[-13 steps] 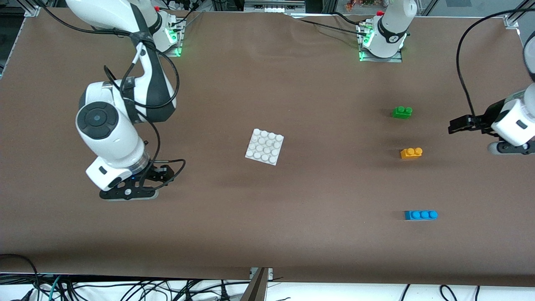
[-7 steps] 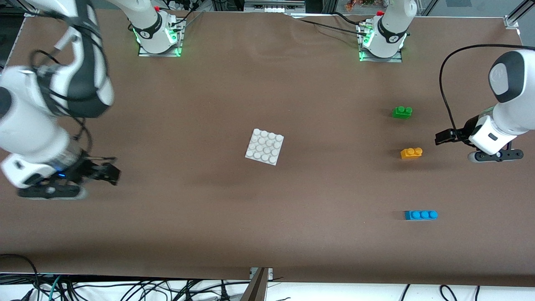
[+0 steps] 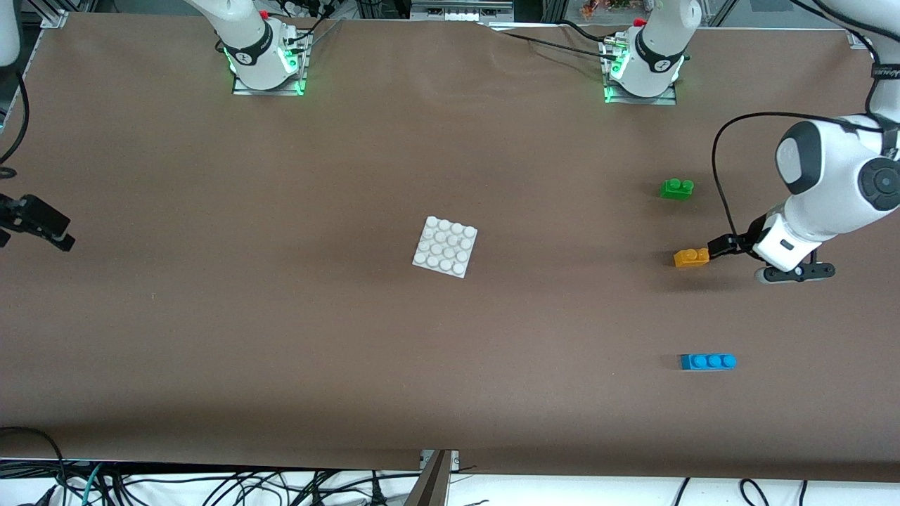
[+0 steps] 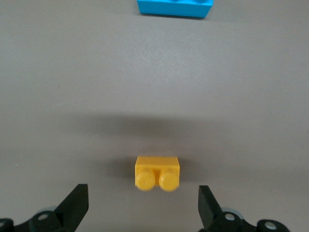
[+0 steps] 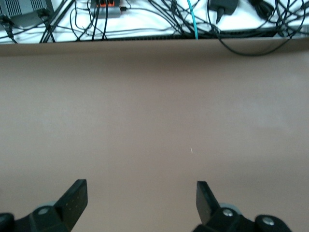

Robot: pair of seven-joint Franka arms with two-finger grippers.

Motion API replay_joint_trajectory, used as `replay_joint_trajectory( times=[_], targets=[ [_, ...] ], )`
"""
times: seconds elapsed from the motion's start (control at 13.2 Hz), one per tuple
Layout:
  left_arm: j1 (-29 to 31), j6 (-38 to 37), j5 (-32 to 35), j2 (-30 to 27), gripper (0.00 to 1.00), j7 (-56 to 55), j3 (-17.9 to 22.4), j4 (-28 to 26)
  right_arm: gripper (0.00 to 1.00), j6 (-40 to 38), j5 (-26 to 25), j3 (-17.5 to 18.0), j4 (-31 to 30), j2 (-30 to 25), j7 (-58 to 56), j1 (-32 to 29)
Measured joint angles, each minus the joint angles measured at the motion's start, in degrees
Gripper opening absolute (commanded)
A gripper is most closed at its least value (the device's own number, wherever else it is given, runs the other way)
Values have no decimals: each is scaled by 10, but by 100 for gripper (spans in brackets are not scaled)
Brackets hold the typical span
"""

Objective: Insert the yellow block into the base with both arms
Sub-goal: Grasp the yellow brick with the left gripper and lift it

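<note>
The yellow block (image 3: 692, 258) (image 4: 157, 173) lies studs up on the brown table, toward the left arm's end. My left gripper (image 3: 794, 273) (image 4: 143, 193) hangs open over the table right beside it. In the left wrist view the block sits just ahead of the gap between the two fingertips, touching neither. The white studded base (image 3: 445, 247) lies flat at mid-table, apart from both arms. My right gripper (image 5: 141, 189) is open and holds nothing over bare table. In the front view only a black part of that hand (image 3: 35, 221) shows, at the right arm's end.
A green two-stud brick (image 3: 676, 188) lies farther from the front camera than the yellow block. A blue three-stud brick (image 3: 708, 361) (image 4: 175, 7) lies nearer to it. Cables (image 5: 145, 19) hang off the table edge in the right wrist view.
The right arm has swung away from the base to its end of the table, almost out of the front view. The left gripper has moved in beside the yellow block. No brick moved.
</note>
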Motion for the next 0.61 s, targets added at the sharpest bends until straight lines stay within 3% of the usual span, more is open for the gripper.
replay_joint_trajectory(
  times=[0.61],
  targets=[
    [-1,70,-23,66,100,-20,-2,-24,100,-30,-7,26,-21,-11,-47,-26]
  ],
)
